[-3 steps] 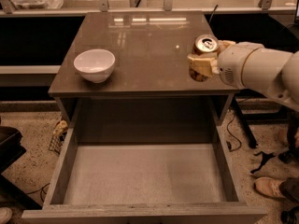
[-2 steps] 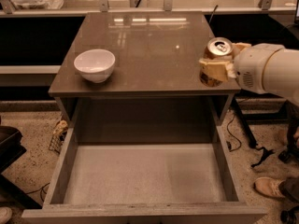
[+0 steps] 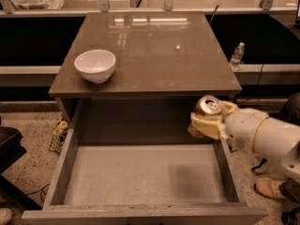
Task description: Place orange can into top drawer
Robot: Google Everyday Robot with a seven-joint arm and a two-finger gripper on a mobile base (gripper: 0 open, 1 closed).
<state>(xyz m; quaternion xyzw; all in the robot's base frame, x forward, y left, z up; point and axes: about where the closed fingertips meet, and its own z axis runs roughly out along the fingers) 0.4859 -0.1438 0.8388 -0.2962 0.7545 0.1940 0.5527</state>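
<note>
Holding the orange can between its pale fingers, the hand hangs just in front of and below the front edge of the worktop, over the back right corner of the open top drawer. A second ago the can was up at worktop height, at the right edge of the slab; it has since come forward and down, so that it now sits lower than the surface and inside the line of the drawer's right side board. The can is tilted, its silver top turned up towards the camera, and it is above the drawer's floor, not touching it. The white arm reaches in from the right, crossing over that right board. The white bowl stands where it did, near the worktop's front left corner, well apart from the hand. The drawer is pulled out as far as before; its floor lies bare from the left board to the right, with a dark shadow on it right of centre. A clear bottle stands beyond the worktop's right edge.
</note>
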